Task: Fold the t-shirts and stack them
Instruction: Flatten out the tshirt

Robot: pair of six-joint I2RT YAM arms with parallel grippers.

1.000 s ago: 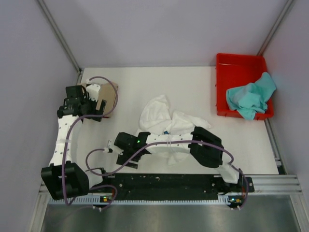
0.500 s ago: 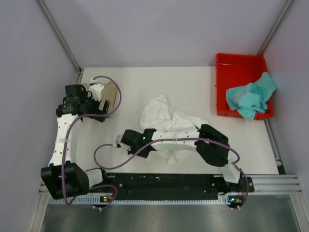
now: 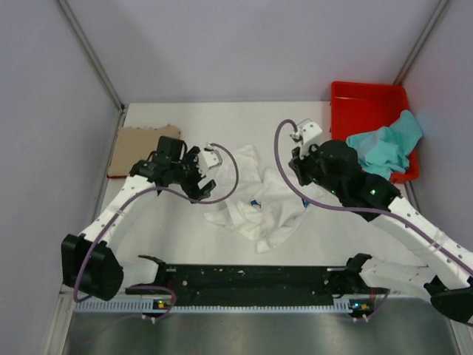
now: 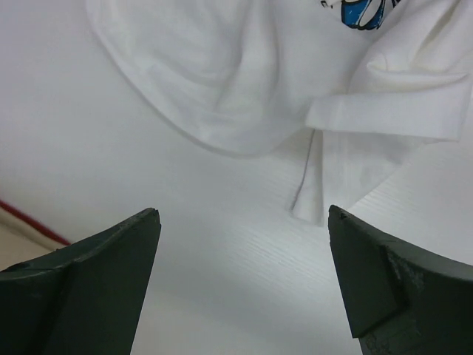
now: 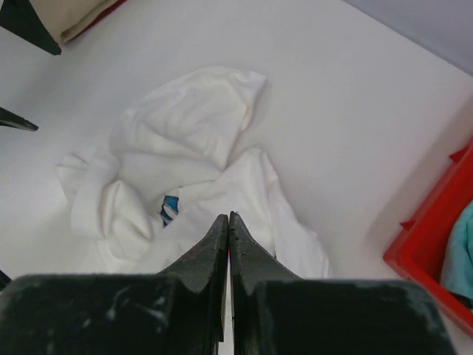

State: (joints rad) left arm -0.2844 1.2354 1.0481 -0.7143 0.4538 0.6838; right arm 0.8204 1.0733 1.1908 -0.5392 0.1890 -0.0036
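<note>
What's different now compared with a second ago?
The left gripper, open, swung right, off the plain tan cloth shirt to the edge of the crumpled white printed t-shirt. The right gripper left the near-left side, swung over to the right and shut empty. The white shirt's near-left corner got drawn out. The teal shirt in the red plastic bin stayed.

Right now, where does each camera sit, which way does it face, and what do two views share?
Top view: above and behind the arms, facing down on the table; both arms show.
Left wrist: on the left arm, close over the table, facing the white shirt; the open left gripper frames the bottom.
Right wrist: on the right arm, higher, facing the white shirt, with the red bin at right; the shut right gripper shows.
Shared: both wrist views show the white shirt's blue print.
</note>
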